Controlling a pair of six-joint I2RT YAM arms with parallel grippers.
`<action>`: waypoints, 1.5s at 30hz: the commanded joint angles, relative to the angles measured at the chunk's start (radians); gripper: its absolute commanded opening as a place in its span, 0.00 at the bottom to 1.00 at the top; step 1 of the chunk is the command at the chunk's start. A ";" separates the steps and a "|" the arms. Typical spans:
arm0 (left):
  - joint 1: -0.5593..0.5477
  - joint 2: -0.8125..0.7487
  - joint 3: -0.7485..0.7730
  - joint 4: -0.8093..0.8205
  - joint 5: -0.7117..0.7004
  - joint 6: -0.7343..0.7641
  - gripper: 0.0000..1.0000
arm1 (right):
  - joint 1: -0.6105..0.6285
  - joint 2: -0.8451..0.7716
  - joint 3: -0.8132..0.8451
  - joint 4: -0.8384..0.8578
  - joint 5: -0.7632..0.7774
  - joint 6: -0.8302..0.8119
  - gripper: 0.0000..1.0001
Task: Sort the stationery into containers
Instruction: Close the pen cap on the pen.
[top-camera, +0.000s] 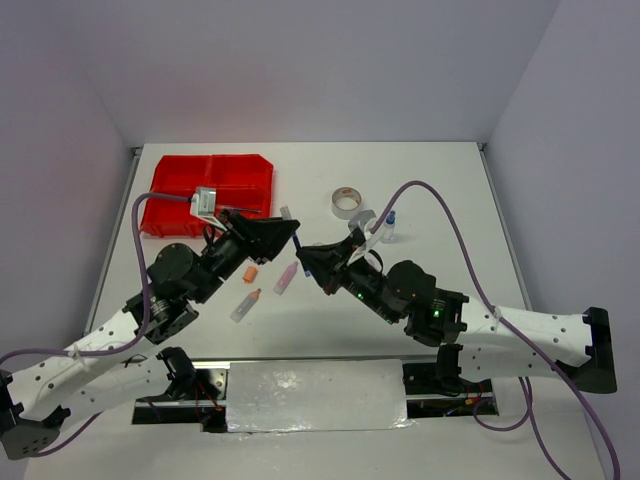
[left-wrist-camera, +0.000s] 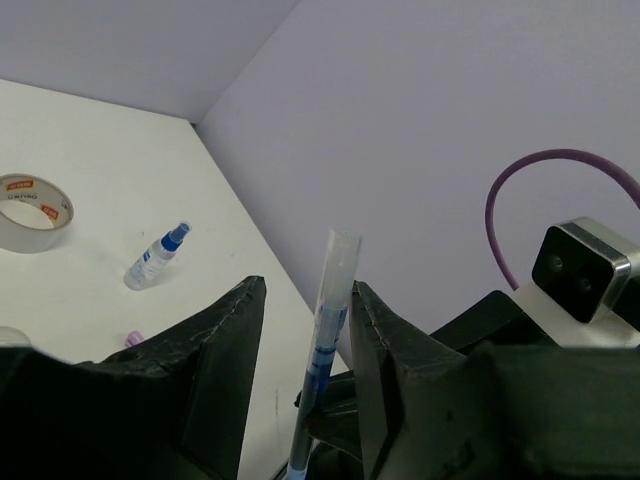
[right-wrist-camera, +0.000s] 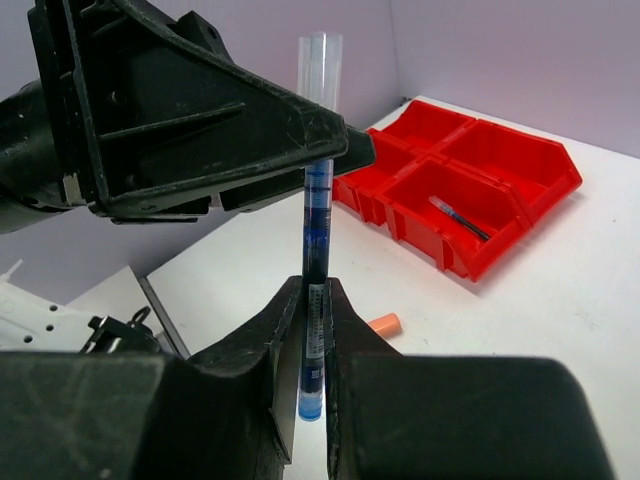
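The pen (right-wrist-camera: 318, 200) is held in the air over the middle of the tabletop (top-camera: 450, 180), between the two arms. Its long axis runs at a slant across the right gripper (right-wrist-camera: 312, 285), which pinches the blue lower end. The clear end points away from that gripper, toward the back of the tabletop and slightly left. The left gripper (left-wrist-camera: 307, 290) is spread around the upper part of the barrel. The pen sits closer to one finger, with a clear gap to the other.

The red tray (top-camera: 180, 175) lies at the far left, with a second pen (right-wrist-camera: 460, 217) lying slantwise in one compartment. A tape roll (top-camera: 347, 201) and a small bottle (top-camera: 386, 226) lie right of centre. The tabletop is plain white, and pale lilac walls (top-camera: 320, 60) enclose it at the back and both sides.
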 joint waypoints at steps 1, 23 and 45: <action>-0.003 0.005 0.054 -0.010 0.046 0.068 0.53 | 0.001 -0.012 0.054 0.092 -0.003 -0.012 0.00; -0.003 0.038 0.037 0.187 0.305 0.206 0.08 | 0.001 -0.046 0.029 0.128 -0.063 0.007 0.00; -0.003 0.003 0.005 0.326 0.608 0.367 0.02 | 0.001 -0.103 0.017 0.051 -0.293 0.027 0.18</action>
